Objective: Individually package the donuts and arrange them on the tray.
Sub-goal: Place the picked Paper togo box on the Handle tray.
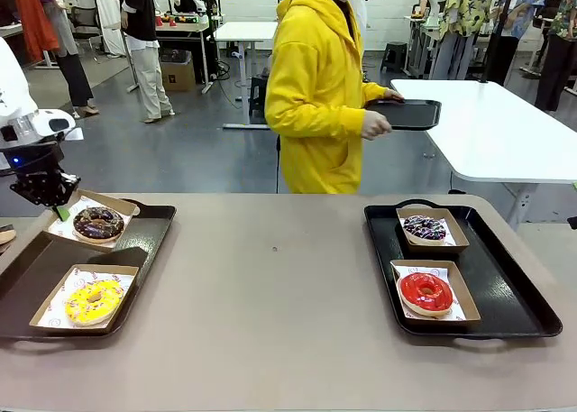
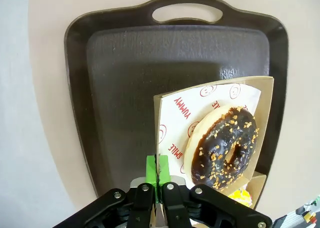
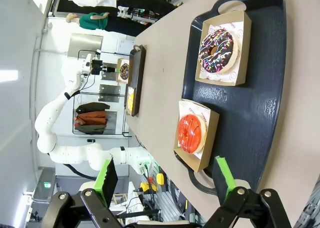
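Four donuts sit in little cardboard boxes on two dark trays. On the left tray (image 1: 149,227) are the chocolate donut (image 1: 98,223) and the yellow donut (image 1: 93,300). On the right tray (image 1: 505,286) are the sprinkled dark donut (image 1: 425,227) and the red donut (image 1: 425,292). The left gripper (image 2: 159,174) pinches the chocolate donut's box (image 2: 165,138) at its edge. The right gripper (image 3: 165,175) hangs wide apart beside the right tray, holding nothing.

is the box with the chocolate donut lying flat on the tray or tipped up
Tipped up. The left gripper, jaws shut, pinches the box corner, lowering it onto the tray.
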Robot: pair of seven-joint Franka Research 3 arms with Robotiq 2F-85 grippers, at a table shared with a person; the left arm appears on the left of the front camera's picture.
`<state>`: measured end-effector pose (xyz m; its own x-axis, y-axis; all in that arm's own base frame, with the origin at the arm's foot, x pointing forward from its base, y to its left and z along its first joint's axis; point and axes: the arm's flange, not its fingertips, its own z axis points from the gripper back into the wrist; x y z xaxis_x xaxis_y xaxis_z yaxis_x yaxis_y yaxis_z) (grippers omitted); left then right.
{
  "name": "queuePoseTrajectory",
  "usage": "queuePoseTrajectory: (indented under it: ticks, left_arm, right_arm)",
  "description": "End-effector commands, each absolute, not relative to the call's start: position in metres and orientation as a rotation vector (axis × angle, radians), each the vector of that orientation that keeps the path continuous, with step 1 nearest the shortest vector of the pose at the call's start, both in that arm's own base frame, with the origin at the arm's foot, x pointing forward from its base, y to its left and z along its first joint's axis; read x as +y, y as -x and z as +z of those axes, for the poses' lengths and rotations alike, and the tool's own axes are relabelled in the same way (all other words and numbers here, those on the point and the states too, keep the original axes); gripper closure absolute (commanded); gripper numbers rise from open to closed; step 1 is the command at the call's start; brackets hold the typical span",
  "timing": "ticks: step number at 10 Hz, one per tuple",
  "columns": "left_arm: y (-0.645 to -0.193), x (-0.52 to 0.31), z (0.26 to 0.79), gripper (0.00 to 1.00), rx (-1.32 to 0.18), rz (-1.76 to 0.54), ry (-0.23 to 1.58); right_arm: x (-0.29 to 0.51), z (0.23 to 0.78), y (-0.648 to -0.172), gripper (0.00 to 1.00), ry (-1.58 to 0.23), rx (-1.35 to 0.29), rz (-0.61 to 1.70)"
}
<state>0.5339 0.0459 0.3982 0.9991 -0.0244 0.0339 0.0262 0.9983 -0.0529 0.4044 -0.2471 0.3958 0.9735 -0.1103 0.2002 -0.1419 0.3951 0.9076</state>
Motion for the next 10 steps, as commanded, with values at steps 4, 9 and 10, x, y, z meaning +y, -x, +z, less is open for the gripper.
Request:
queuePoseTrajectory:
  ticks: [4,9,10]
  left_arm:
    - [-0.545,0.043,0.372,0.99,-0.021,-0.002,0.036]
    - [-0.554,0.04,0.368,0.99,-0.025,0.009,-0.005]
    - [-0.553,0.041,0.369,0.39,-0.023,0.006,-0.008]
  right_arm:
    - [-0.246,0.397,-0.403,0.0,-1.177,-0.24,0.025]
    - [-0.246,0.397,-0.403,0.0,-1.177,-0.24,0.025]
    - [-0.246,0.397,-0.403,0.0,-1.177,-0.24,0.025]
